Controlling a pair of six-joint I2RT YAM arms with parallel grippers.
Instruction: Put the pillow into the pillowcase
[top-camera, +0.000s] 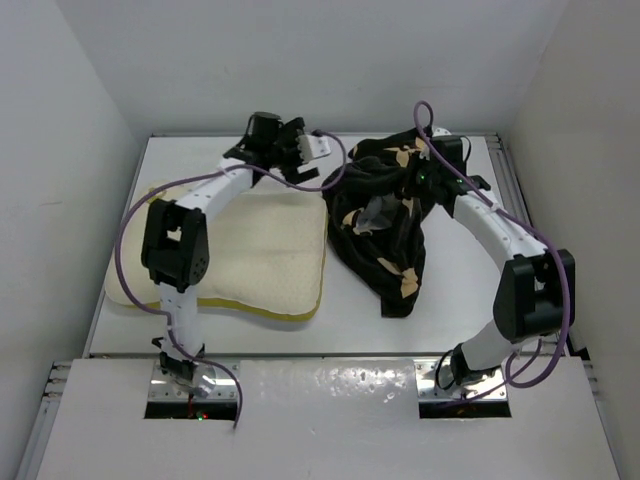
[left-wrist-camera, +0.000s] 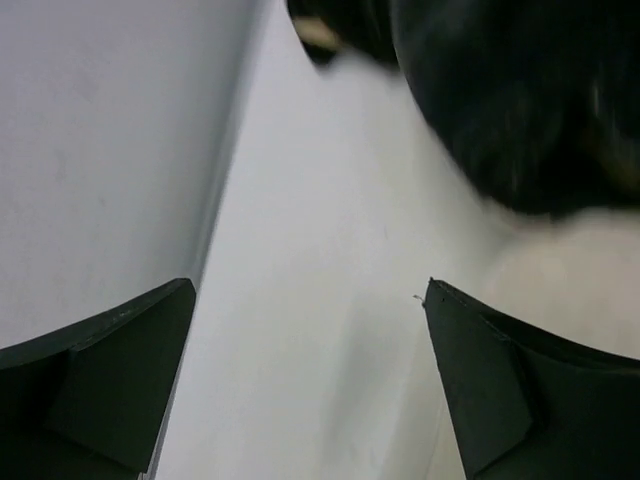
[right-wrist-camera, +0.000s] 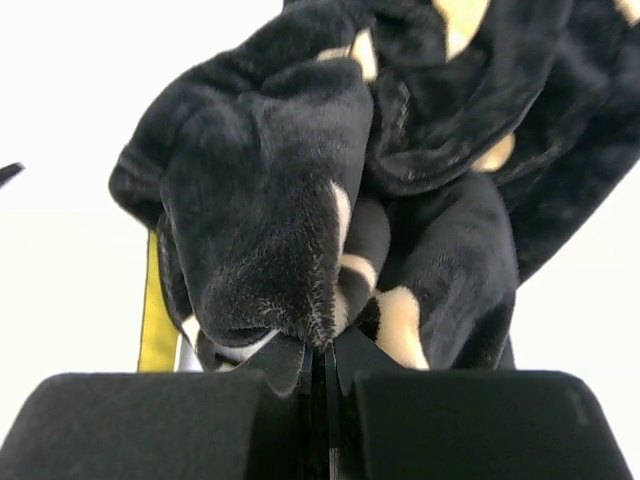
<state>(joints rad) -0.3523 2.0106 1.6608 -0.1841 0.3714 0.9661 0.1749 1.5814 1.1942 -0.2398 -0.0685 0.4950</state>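
— What does the top view give you?
— I see the pillow (top-camera: 260, 255) lying flat on the left of the worktop (top-camera: 460, 300). The pillowcase (top-camera: 385, 225) is bunched up just beside its right edge.
— And the left wrist?
— My left claw (left-wrist-camera: 308, 300) is spread wide over bare worktop with nothing between its fingers. The dark pillowcase is ahead, to the right.
— Right wrist?
— My right claw (right-wrist-camera: 328, 375) is pressed together, pinching a fold of the pillowcase.

The right gripper (right-wrist-camera: 328, 375) pinches a fold of the bunched black pillowcase (right-wrist-camera: 270, 200), jaws pressed together; a yellow band (right-wrist-camera: 157, 310) shows behind it
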